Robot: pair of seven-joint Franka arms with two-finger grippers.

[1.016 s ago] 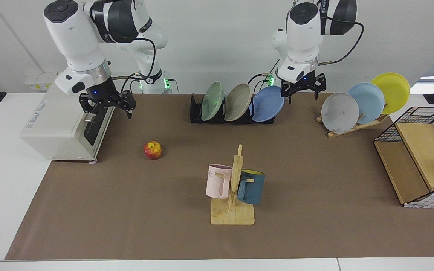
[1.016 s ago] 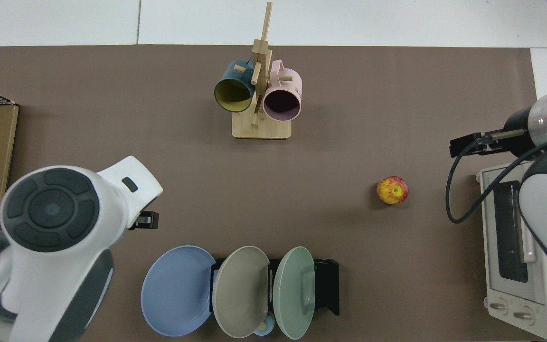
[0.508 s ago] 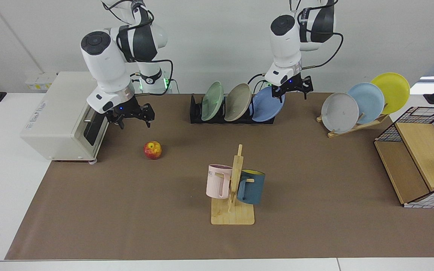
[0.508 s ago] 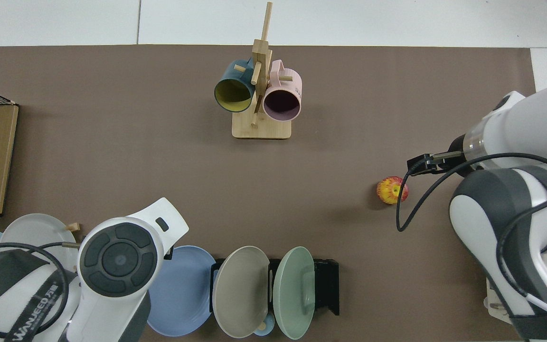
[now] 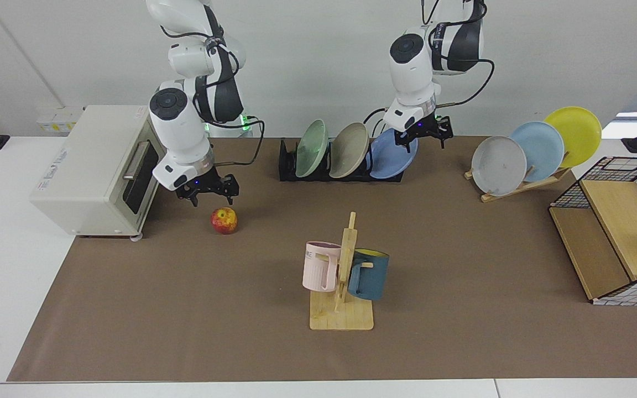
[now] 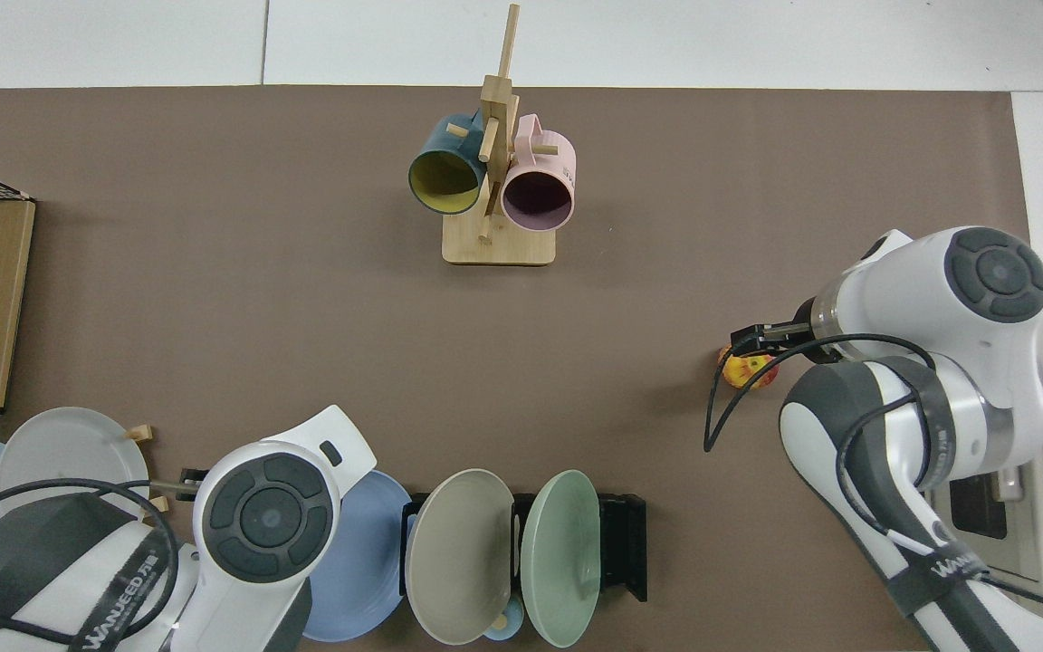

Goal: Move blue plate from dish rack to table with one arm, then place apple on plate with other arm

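The blue plate [image 5: 391,157] leans in the end slot of the black dish rack [image 5: 288,166], at the back of the brown mat on the table [image 5: 462,265]. My left gripper [image 5: 425,143] hovers open just above the plate's upper right rim. In the top view the left arm covers part of the blue plate [image 6: 368,561]. The apple [image 5: 224,220] lies on the mat in front of the toaster oven. My right gripper [image 5: 213,198] hangs open just above it and slightly behind. From above, the right gripper [image 6: 743,342] hides part of the apple [image 6: 751,372].
A green plate [image 5: 312,148] and a beige plate [image 5: 348,149] share the rack. The toaster oven [image 5: 92,171] stands left, a mug tree [image 5: 343,276] with two mugs in the middle. A wooden stand [image 5: 523,185] with three plates and a wire basket [image 5: 611,232] are at the right.
Both arms have come down and moved inward. The left gripper dropped toward the blue plate's rim, and the right gripper moved from the toaster oven to just over the apple.
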